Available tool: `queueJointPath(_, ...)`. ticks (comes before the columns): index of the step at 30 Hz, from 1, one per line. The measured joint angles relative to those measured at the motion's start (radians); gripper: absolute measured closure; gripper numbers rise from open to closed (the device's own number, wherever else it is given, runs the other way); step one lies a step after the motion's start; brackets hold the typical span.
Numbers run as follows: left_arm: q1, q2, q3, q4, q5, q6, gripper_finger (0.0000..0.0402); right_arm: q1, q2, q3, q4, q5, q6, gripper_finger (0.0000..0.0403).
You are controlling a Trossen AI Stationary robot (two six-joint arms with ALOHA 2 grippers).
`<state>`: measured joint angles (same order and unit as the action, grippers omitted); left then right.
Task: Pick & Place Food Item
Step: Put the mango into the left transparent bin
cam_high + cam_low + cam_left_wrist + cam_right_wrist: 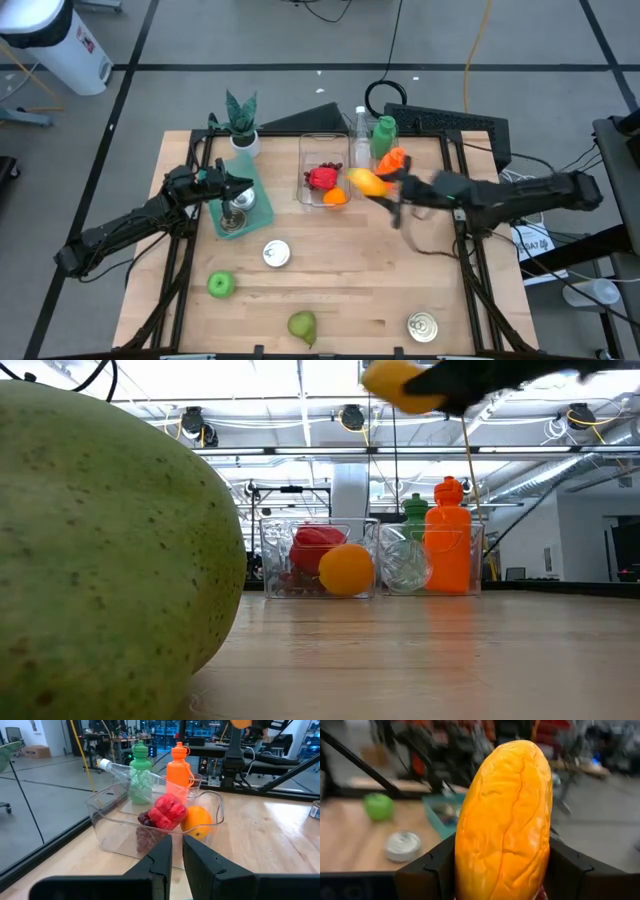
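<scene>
The right gripper [378,186] squeezes a yellow-orange food item [505,820] between its 2 fingers, up in the air by the clear box [303,172]. The left gripper [240,186] is nearly closed, over the teal plate [262,210].

A grey floor [250,40] crossed by dark lines surrounds the wooden table [340,280], under bright ceiling lights [300,380].
</scene>
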<state>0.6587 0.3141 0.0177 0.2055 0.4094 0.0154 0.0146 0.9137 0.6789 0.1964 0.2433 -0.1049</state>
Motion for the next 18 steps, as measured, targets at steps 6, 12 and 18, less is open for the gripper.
queueJointPath(6, 0.000, 0.000, 0.000, -0.001, 0.000, -0.018, 0.0350, -0.163, 0.363, 0.322, -0.151, 0.013, -0.020, 0.0193)
queueJointPath(12, 0.000, 0.000, 0.000, -0.010, 0.000, -0.010, 0.0350, -0.314, 0.637, 0.536, -0.308, -0.166, -0.082, 0.0193)
queueJointPath(18, 0.000, 0.000, 0.000, -0.010, -0.001, 0.005, 0.0350, -0.378, 0.785, 0.603, -0.344, -0.082, -0.199, 0.0193)
